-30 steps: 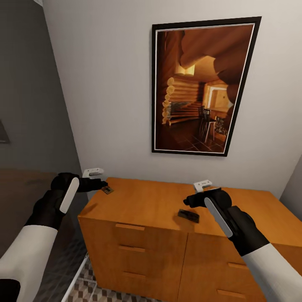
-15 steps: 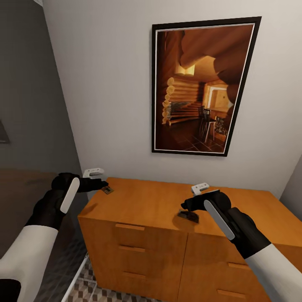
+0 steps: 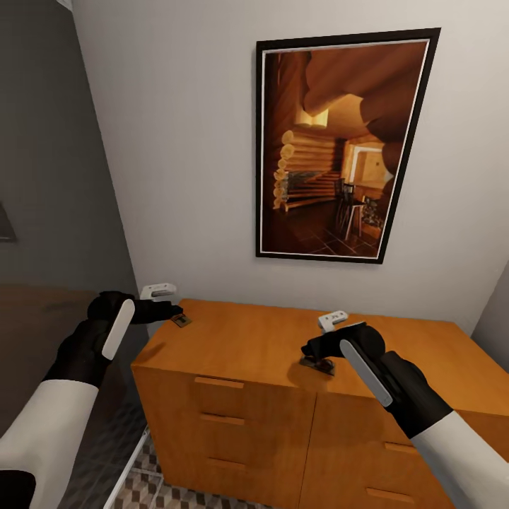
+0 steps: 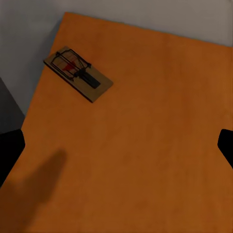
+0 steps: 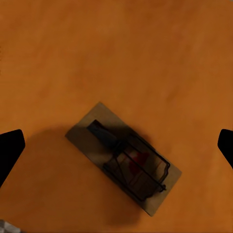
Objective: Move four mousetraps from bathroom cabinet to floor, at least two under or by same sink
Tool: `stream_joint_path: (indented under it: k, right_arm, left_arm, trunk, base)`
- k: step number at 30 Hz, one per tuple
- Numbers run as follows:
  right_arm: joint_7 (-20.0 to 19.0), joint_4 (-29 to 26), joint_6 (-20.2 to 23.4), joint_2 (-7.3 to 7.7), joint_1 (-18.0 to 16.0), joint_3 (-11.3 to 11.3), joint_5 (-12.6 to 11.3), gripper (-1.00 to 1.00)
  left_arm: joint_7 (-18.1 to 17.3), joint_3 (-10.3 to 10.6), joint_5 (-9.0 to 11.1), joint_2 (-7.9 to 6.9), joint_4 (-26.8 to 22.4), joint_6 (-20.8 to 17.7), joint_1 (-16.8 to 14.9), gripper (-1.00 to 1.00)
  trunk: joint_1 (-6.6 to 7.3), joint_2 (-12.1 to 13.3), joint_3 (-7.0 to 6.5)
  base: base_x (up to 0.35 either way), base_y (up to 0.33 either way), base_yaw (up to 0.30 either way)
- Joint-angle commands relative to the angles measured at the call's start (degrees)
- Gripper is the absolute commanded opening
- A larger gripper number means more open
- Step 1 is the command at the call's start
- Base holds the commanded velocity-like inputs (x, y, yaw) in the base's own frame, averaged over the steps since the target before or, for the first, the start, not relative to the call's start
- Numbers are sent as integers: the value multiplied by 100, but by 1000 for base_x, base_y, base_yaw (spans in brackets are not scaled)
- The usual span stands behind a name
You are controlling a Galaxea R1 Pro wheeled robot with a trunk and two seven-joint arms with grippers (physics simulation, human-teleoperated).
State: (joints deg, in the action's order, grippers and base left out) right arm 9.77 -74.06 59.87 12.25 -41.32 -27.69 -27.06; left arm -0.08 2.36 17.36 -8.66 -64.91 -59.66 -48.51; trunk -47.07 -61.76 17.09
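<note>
Two mousetraps lie on the orange-brown cabinet (image 3: 247,346). One mousetrap (image 3: 181,320) (image 4: 77,74) sits at the top's back left corner, just ahead of my left gripper (image 3: 173,309) (image 4: 116,145), which hangs open beside that corner. The other mousetrap (image 3: 317,364) (image 5: 124,158) lies near the front edge at mid-top, directly under my right gripper (image 3: 309,350) (image 5: 116,145). That gripper is open, its dark fingertips (image 5: 10,145) wide apart on either side of the trap, hovering just over it.
A framed picture of a log cabin (image 3: 343,145) hangs on the white wall behind the cabinet. Cube-patterned bathroom floor (image 3: 152,488) shows below the drawer fronts at the left. A grey wall stands at the far left.
My right gripper has moved left and down until it hangs over the front mousetrap. The left arm and both traps have stayed put.
</note>
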Motion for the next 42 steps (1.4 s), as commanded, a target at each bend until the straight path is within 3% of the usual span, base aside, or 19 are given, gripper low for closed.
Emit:
stream_joint_path:
  k: [1,10,23,42]
  right_arm:
    - [60,-5,13,5,-7,-15,-59,100]
    - [66,143,13,-21,-7,54,-135,100]
    - [55,1148,13,-37,-7,35,-403,100]
    - [51,1283,13,-29,-58,33,-427,100]
  left_arm:
    - [-1,10,2,-5,-4,-19,-5,100]
    - [-1,10,-4,-4,-4,-19,-6,100]
    - [-1,10,-5,-4,-4,-19,-7,100]
    - [-1,10,-5,-4,29,-8,-5,100]
  trunk:
    - [-1,-5,8]
    - [-1,-5,8]
    - [-1,-5,8]
    - [-1,-5,8]
  base:
    - [0,0,0]
    - [0,0,0]
    - [0,0,0]
    - [0,0,0]
